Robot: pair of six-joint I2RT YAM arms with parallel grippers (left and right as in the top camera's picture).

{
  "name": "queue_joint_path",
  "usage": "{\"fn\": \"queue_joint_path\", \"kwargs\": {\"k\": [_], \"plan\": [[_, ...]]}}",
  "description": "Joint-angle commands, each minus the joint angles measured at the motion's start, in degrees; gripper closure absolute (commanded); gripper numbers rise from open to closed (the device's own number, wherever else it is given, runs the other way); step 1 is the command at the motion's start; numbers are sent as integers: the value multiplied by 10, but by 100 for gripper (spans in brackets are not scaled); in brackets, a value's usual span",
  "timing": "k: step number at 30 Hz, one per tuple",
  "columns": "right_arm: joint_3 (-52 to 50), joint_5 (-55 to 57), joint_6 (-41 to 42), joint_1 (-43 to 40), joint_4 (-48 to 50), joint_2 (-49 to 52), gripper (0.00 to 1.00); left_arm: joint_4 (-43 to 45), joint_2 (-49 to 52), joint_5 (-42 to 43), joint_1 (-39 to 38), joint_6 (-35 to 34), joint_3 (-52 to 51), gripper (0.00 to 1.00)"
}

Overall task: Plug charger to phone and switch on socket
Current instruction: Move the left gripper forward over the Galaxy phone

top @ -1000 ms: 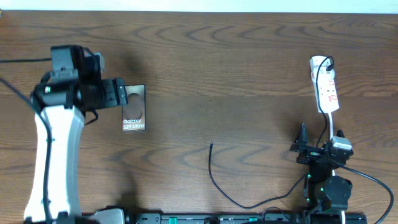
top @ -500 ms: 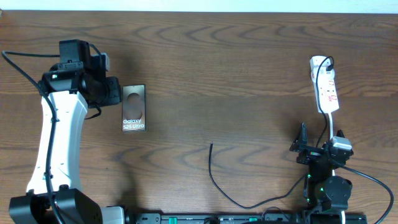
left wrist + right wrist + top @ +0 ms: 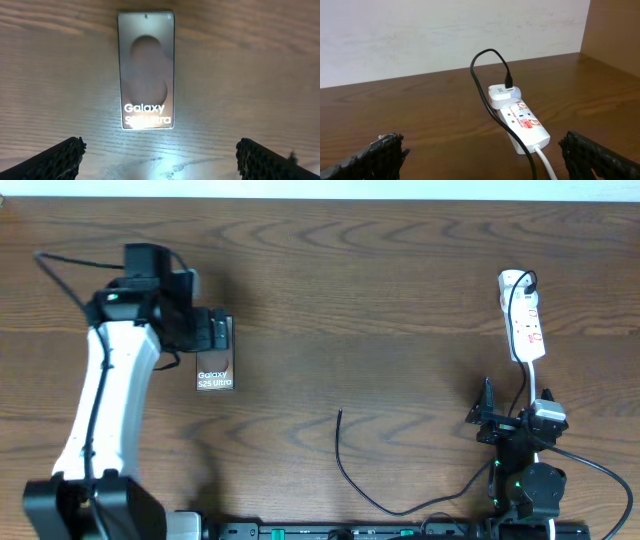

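While the left gripper [image 3: 160,145] hangs over the phone [image 3: 146,70] in the upper left of the overhead view, its two fingers [image 3: 55,160] are spread wide and hold nothing. In the left wrist view the phone lies flat on the table [image 3: 400,280], just ahead of the fingers, toward the top of the frame. Its long side runs up and down, pointing straight away from the gripper. One finger stands out to each side, wider than the phone. The left arm is much nearer to it than the right arm.

The charger [image 3: 339,416] tip lies alone in the lower middle of the overhead view, well apart from the phone and not plugged in. The right gripper [image 3: 482,142] sits at the lower right, also wide open and empty. The socket [image 3: 524,320] is ahead of it, at the upper right.

The phone is dark and flat. It has a brown oval on its screen and white words at the end near the gripper.
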Motion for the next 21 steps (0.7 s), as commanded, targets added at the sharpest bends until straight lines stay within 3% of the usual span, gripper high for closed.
{"fn": "queue_joint_path", "kwargs": {"k": [1,8,21], "plan": [[-1,-2,-7,-2,-3,-3,1,-13,54,-32,-2,-22,22,2],[-1,-2,-7,-2,-3,-3,1,-23,144,-34,-2,-22,54,2],[-1,-2,-7,-2,-3,-3,1,-12,219,-34,-2,-21,58,2]]}}
